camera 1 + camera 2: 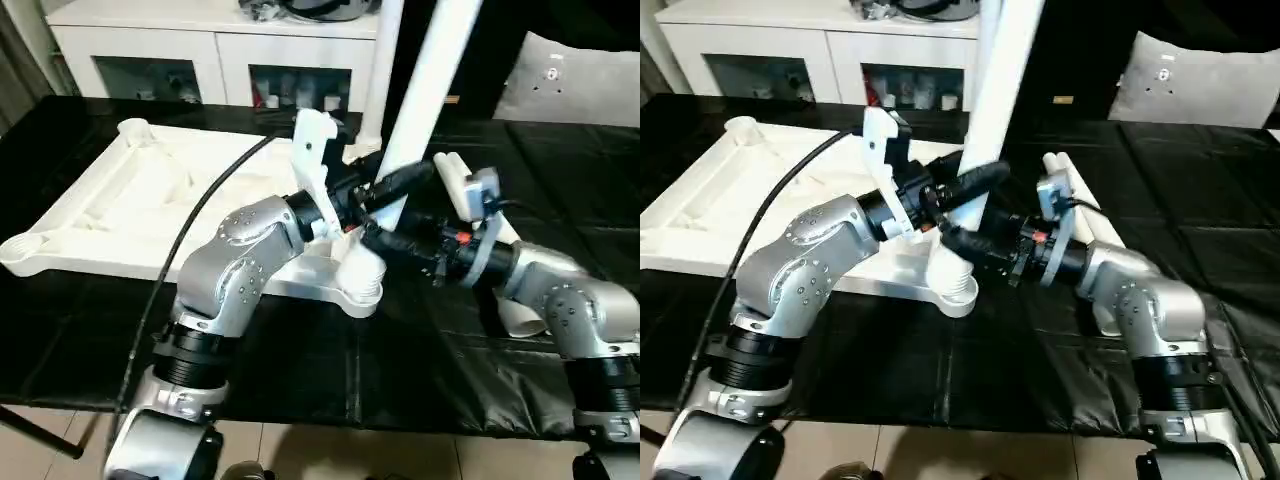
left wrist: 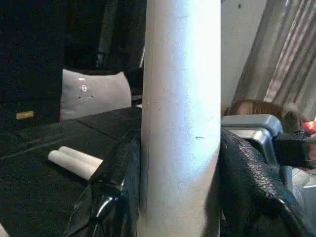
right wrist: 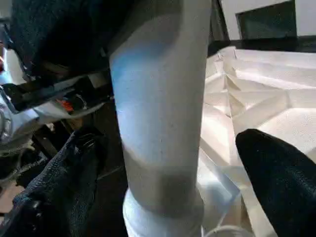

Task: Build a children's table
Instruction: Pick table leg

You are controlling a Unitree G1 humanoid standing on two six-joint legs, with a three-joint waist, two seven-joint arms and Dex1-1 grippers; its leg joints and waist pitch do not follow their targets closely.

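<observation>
One leg [image 1: 430,90] stands nearly upright, tilted a bit, its lower end in the near corner socket [image 1: 360,282] of the table top [image 1: 150,200], which lies underside up on the black table [image 1: 420,380]. We read the left gripper [image 1: 385,190] as clamped on that leg, black fingers [image 2: 118,182] pressed to both sides of the shaft in its wrist view. The right gripper [image 1: 395,240] sits lower on the same leg; its fingers [image 3: 281,173] flank the shaft with a visible gap on one side, so we call it wide, not gripping. Spare legs [image 2: 74,162] lie on the black table beyond, near a grey cushion [image 1: 1200,80]; a white cabinet [image 1: 210,50] stands behind. To seat it well, we would straighten the leg over the socket first, then push down along its axis, keeping both grippers aligned so the top does not slide or tip.
</observation>
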